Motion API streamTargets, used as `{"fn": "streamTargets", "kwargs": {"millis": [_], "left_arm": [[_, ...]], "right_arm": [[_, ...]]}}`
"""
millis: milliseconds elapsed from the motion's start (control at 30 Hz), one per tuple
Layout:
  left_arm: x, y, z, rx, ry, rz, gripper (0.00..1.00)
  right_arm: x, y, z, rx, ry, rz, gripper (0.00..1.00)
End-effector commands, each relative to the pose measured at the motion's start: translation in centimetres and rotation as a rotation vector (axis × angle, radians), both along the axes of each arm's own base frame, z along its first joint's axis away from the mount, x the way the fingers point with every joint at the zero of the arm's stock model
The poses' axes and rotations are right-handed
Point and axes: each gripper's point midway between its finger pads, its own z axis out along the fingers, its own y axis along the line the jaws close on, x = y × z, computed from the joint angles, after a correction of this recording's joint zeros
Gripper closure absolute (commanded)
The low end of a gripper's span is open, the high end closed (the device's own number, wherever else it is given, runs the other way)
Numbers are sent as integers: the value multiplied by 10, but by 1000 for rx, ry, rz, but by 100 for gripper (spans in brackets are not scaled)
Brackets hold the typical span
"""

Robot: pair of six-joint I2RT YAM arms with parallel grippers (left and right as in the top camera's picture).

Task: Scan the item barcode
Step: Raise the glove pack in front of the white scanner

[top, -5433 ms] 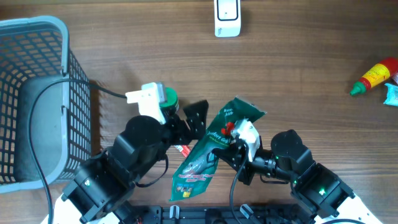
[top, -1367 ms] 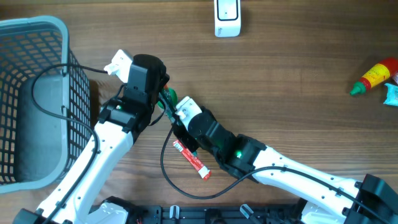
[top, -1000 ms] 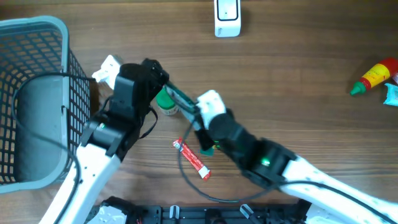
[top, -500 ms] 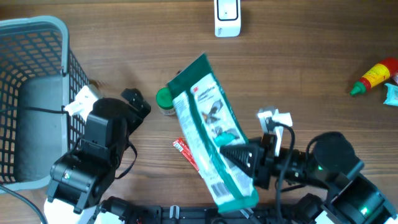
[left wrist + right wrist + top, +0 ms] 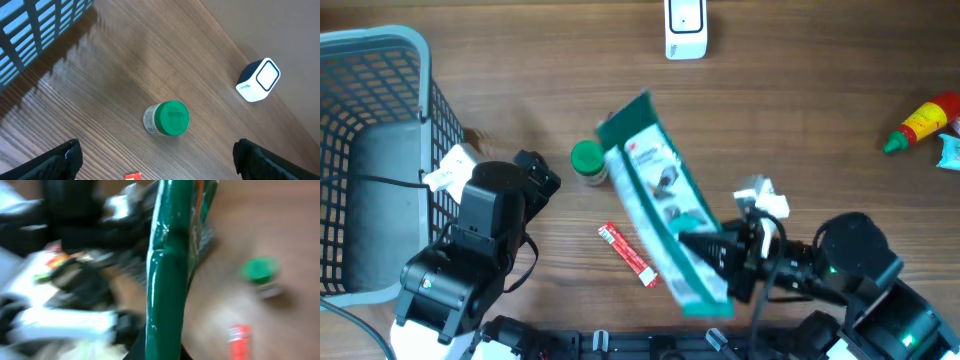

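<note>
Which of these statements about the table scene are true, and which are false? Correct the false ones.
1. The right gripper grips the green pouch. True.
2. The left gripper is shut on the jar. False: it is open and empty; the jar stands apart on the table.
3. The jar's lid is red. False: it is green.
4. The white scanner sits on the table, apart from the pouch. True.
5. The red bottle lies in the basket. False: it lies on the table, far right.
</note>
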Motion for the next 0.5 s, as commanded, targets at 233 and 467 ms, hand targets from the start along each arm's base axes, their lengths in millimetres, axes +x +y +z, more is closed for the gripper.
{"fn": "streamTargets", "kwargs": {"millis": [233, 467], "left_arm": [[1, 4, 8, 16, -22, 9, 0], [1, 4, 8, 16, -22, 9, 0]], "right_arm": [[171, 7, -36, -489, -526, -410, 96], [269, -18, -61, -430, -493, -560, 96]]}}
